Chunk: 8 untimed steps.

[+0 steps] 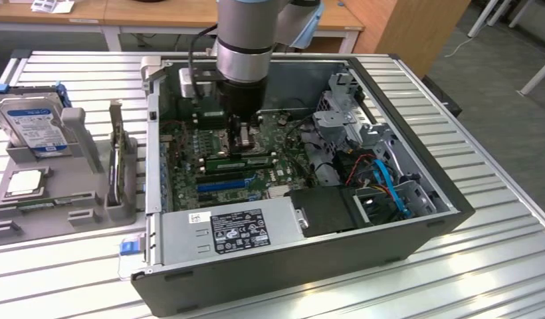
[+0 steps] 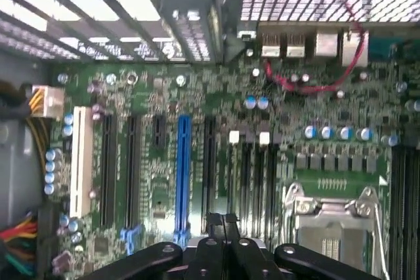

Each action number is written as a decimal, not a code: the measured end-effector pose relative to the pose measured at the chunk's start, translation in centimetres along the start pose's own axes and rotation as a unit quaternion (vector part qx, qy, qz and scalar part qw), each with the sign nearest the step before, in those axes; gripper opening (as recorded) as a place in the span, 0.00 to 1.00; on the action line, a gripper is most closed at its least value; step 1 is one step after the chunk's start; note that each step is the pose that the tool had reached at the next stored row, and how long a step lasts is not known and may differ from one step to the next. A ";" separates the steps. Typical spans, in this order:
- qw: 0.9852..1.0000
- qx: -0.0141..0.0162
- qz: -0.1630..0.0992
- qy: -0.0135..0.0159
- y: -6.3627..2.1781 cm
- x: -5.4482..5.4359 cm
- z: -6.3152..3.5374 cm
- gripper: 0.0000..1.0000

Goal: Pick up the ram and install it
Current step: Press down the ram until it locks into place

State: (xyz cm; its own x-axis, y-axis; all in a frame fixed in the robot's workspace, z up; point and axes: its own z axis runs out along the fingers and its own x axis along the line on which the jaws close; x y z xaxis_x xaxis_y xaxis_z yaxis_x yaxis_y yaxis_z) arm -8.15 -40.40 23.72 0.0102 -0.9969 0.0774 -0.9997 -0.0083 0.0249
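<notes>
Gripper [image 2: 224, 248] is closed with nothing visible between its fingers, low inside the case [image 1: 432, 219] over the motherboard [image 2: 164, 96]. Ram [image 1: 240, 160] appears seated in its slot; installation looks nearly done.

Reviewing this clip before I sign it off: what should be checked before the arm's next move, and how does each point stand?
1. Gripper shut: ok.
2. Gripper inside the open black computer case, above the green motherboard: ok.
3. Long green ram stick fully seated beside the silver processor socket: cannot tell.
4. Nothing caught in the gripper: cannot tell.
5. Thin red cable apart from the gripper: ok.
</notes>
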 end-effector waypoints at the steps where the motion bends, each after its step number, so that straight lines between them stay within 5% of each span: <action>1: 1.000 0.000 0.000 0.003 0.56 -0.7 -0.04 0.11; 3: 1.000 0.001 0.000 0.007 1.39 -1.3 -0.08 0.11; 8: 1.000 0.003 0.001 0.011 3.69 -1.4 -0.01 0.11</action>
State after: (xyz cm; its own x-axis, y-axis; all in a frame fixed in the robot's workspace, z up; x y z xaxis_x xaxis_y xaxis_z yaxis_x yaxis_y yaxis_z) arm -11.86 -39.05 23.72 0.0095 -0.9950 0.0990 -0.9998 -0.0077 0.0187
